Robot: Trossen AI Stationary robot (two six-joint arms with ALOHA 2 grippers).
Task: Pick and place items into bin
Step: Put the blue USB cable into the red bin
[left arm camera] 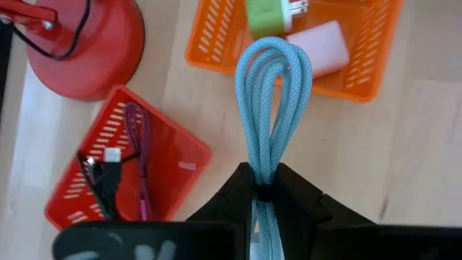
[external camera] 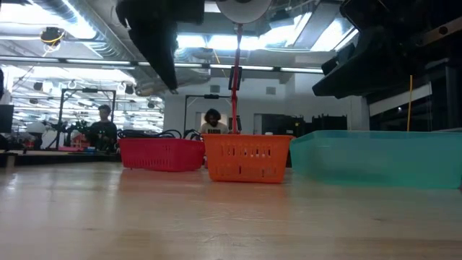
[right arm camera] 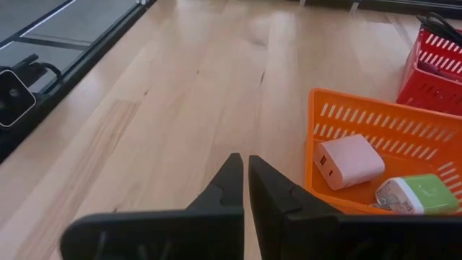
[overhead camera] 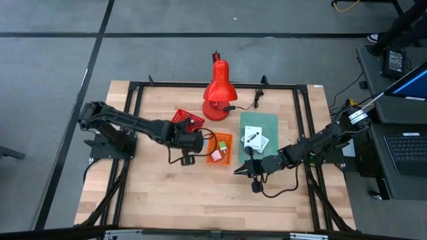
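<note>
One looped light-blue braided cable (left arm camera: 273,108) hangs from left claw (left arm camera: 266,189).

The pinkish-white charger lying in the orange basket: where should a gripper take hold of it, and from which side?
Probably across its two long sides, near the middle, coming down from above. The pinkish-white charger lies flat, the walls of the orange basket block a sideways approach, and the green charger sits close beside it.

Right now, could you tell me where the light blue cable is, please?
The light blue cable is gripped as a folded loop in the left gripper, held above the table between the red basket and the orange basket.
</note>
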